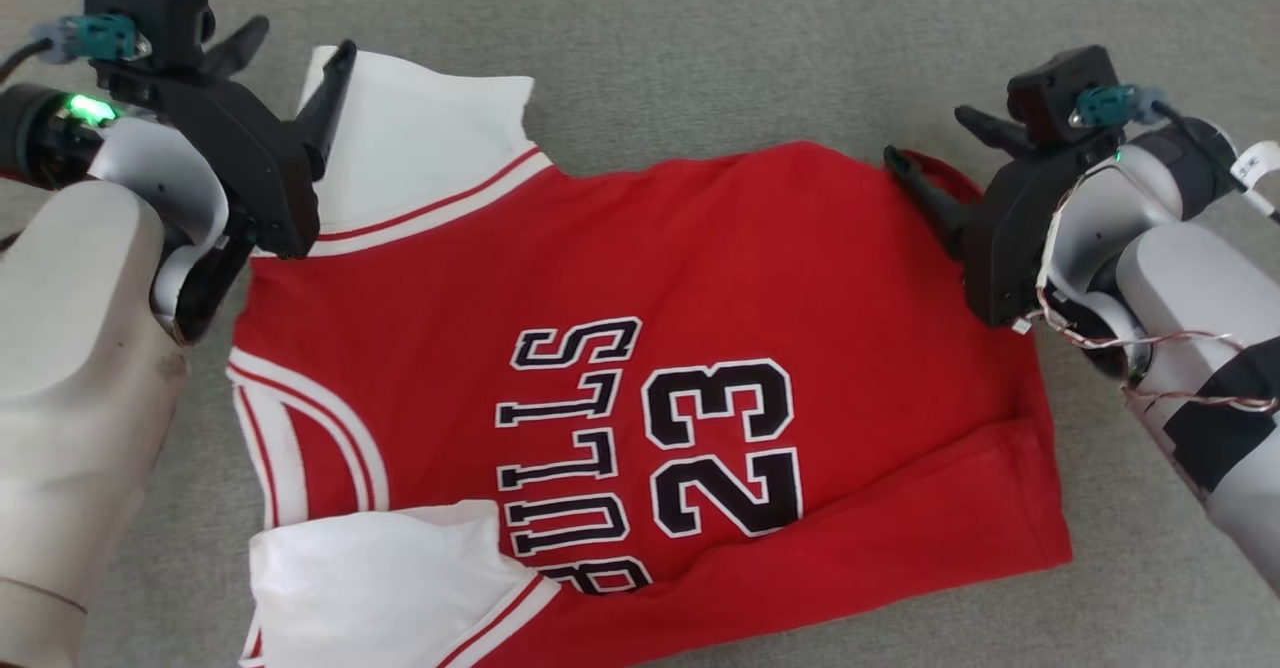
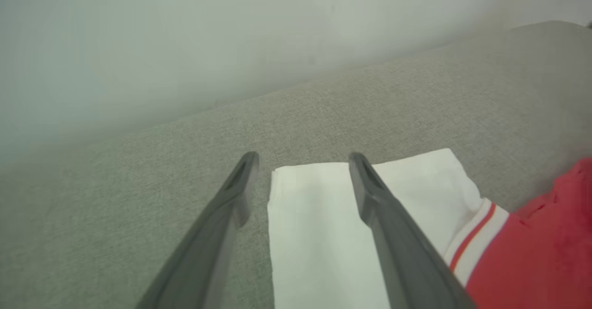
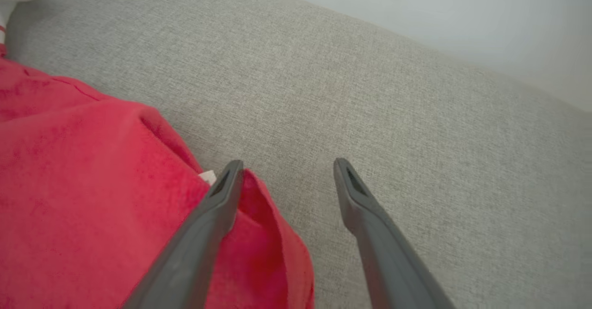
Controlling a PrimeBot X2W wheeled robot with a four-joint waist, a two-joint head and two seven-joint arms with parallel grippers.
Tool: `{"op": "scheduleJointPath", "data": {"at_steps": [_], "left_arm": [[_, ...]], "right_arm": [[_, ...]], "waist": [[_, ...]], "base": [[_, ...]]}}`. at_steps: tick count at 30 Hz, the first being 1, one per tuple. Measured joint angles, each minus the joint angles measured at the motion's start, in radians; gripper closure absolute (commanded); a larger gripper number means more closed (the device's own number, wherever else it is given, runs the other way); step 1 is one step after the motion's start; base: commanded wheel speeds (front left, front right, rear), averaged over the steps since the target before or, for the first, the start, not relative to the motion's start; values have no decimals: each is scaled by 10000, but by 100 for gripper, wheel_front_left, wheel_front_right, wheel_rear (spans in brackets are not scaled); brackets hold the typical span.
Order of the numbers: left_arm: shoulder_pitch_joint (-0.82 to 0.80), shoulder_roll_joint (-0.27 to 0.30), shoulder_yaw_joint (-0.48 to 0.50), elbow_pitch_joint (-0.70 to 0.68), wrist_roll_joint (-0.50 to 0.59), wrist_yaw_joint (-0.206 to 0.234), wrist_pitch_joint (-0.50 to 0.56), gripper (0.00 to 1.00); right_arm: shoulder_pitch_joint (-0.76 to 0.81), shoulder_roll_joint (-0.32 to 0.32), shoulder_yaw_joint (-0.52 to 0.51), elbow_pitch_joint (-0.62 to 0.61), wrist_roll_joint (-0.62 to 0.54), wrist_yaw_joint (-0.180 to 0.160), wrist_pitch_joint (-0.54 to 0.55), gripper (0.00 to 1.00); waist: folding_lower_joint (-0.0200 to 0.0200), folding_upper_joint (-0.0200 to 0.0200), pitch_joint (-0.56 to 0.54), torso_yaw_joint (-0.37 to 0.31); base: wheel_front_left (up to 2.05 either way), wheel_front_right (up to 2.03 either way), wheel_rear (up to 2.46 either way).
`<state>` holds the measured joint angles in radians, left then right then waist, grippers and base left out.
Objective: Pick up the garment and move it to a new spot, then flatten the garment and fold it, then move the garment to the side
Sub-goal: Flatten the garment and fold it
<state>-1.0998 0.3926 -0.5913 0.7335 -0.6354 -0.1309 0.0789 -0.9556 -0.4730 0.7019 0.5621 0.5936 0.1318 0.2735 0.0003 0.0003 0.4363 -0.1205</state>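
Garment spread out; left pincer, right pincer agape

I see the jersey lying spread on the padded surface. My left gripper hangs over its far left sleeve, and my right gripper over its far right corner, each with one finger above bare surface.

From the bottom centre the left gripper stands spread, the finger on the frame's right crossing the white sleeve of the red garment at lower right, on a grey fabric surface.
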Motion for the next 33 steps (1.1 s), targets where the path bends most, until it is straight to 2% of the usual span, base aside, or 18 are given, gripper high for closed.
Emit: {"op": "scheduleJointPath", "data": {"at_steps": [10, 16, 25, 26, 27, 28, 29, 33], "left_arm": [[-290, 332, -1607, 928, -1154, 0, 44, 0], [-829, 470, -1990, 1526, -1381, 0, -268, 0], [-1271, 265, -2525, 2493, -1699, 0, -171, 0], [-1270, 224, -2566, 2537, -1806, 0, -107, 0], [-1270, 201, -2606, 2569, -1875, 0, -27, 0], [-1271, 176, -2592, 2619, -2077, 0, 50, 0], [-1268, 150, -2621, 2656, -2261, 0, 165, 100], [-1258, 153, -2853, 2558, -2449, -2, 165, 100]], "right_arm": [[-401, -577, 1394, -637, 1361, 0, 357, 0], [-738, -594, 1958, -742, 1532, 0, 280, 0], [-1303, -502, 2771, -594, 1816, 0, 167, 0], [-1362, -497, 2847, -589, 1854, 0, 167, 18], [-1408, -497, 2918, -568, 1912, 0, 165, 56], [-1445, -500, 2999, -537, 1985, 0, 167, 71], [-1483, -502, 3068, -502, 2027, 0, 165, 100], [-1589, -502, 3185, -320, 2232, 0, 33, 100]], "waist": [[-2, -1, 240, -375], [-2, -1, 394, -469], [-2, -2, 540, -639], [-2, -2, 539, -652], [-2, -2, 540, -659], [-3, -2, 541, -660], [-3, -3, 543, -659], [-3, -3, 557, -622]], "base": [[0, 0, 0], [0, 0, 0], [0, 0, 0], [0, 0, 0], [0, 0, 0], [0, 0, 0], [0, 0, 0], [0, 0, 0]]}}
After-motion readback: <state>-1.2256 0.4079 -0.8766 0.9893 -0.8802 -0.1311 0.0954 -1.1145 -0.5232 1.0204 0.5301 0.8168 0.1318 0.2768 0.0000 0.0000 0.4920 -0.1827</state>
